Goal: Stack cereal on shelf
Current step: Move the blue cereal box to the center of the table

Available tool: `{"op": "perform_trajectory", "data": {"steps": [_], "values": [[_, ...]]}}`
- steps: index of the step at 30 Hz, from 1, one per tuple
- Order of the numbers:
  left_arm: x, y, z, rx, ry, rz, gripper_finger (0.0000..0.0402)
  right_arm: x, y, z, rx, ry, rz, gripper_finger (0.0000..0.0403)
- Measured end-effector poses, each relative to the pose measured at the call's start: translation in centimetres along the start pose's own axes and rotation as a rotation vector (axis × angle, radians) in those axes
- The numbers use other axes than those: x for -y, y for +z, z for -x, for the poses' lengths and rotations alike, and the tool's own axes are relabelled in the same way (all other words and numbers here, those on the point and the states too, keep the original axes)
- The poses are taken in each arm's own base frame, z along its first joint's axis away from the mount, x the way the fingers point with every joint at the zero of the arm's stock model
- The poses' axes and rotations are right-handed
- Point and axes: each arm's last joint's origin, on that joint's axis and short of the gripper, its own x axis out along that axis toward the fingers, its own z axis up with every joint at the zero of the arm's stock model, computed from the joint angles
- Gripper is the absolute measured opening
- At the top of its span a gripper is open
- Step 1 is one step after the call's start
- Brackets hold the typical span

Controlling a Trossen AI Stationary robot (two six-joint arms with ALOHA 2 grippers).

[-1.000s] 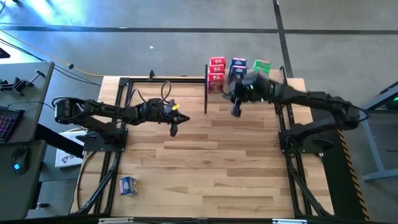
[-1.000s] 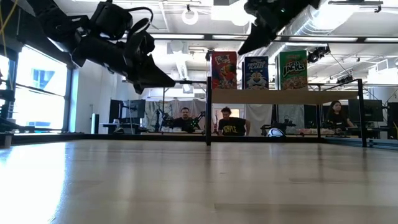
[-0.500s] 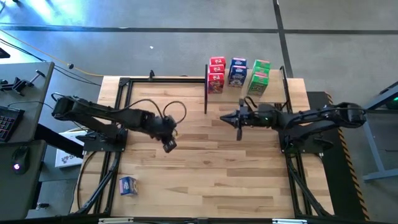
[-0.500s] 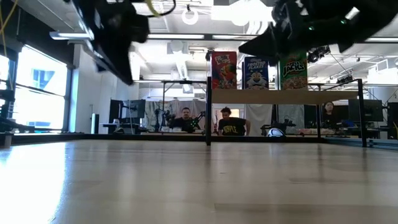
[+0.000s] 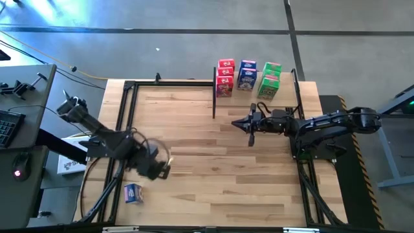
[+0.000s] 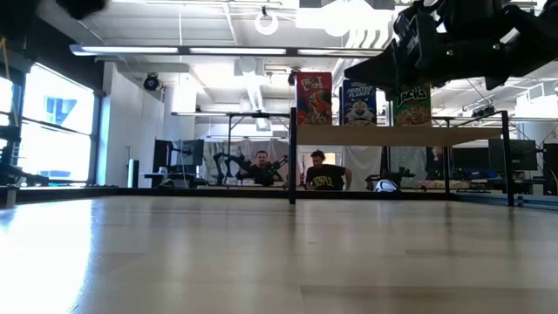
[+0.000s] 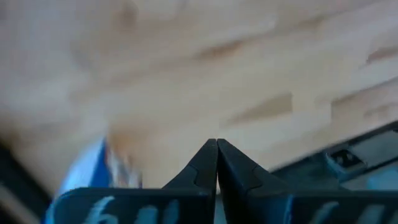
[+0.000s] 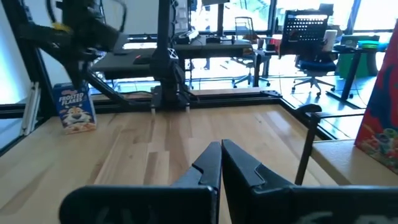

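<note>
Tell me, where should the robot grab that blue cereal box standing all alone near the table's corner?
Probably across its two narrow sides, near the top. The blue cereal box stands upright by the table's front-left corner, with nothing close around it. The left gripper, now shut, is right beside it, so it could open and come down from above, straddling the thin box.

1. The left gripper [image 5: 160, 169] swings from mid-table to the near left corner, close to the lone blue box [image 5: 133, 192].
2. The right gripper [image 5: 250, 124] pulls back from the shelf [image 5: 253, 90] to the table's middle.
</note>
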Motion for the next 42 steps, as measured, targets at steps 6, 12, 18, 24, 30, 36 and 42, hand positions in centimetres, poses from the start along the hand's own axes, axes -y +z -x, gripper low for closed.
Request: {"op": "perform_trajectory", "data": {"steps": [6,12,18,24,30,36,42], "values": [[-1.1,-4.0,-0.1,-0.129,0.085,0.162,0.0028,0.0,0.0,0.0,-0.004,0.013,0.033,0.0],[-2.1,-6.0,-0.2,-0.226,0.18,0.226,0.009,0.0,0.0,0.0,-0.002,0.013,0.059,0.0],[-2.0,-6.7,-0.8,-0.288,0.253,0.25,0.0165,0.0,0.0,0.0,-0.003,0.018,0.063,0.0],[-2.1,-7.4,-1.7,-0.275,0.291,0.259,0.0223,0.0,-0.6,-0.4,-0.019,0.022,0.07,0.0],[-2.3,-8.2,-2.3,-0.31,0.368,0.279,0.0256,0.0,-1.0,-0.9,-0.019,0.043,0.07,0.0],[-2.2,-8.6,-3.4,-0.272,0.398,0.279,0.0266,-0.1,-0.8,-1.3,-0.005,0.067,0.07,0.0],[-2.1,-9.0,-4.6,-0.252,0.428,0.28,0.0267,-0.1,-0.8,-1.3,-0.003,0.068,0.067,0.0]]}}
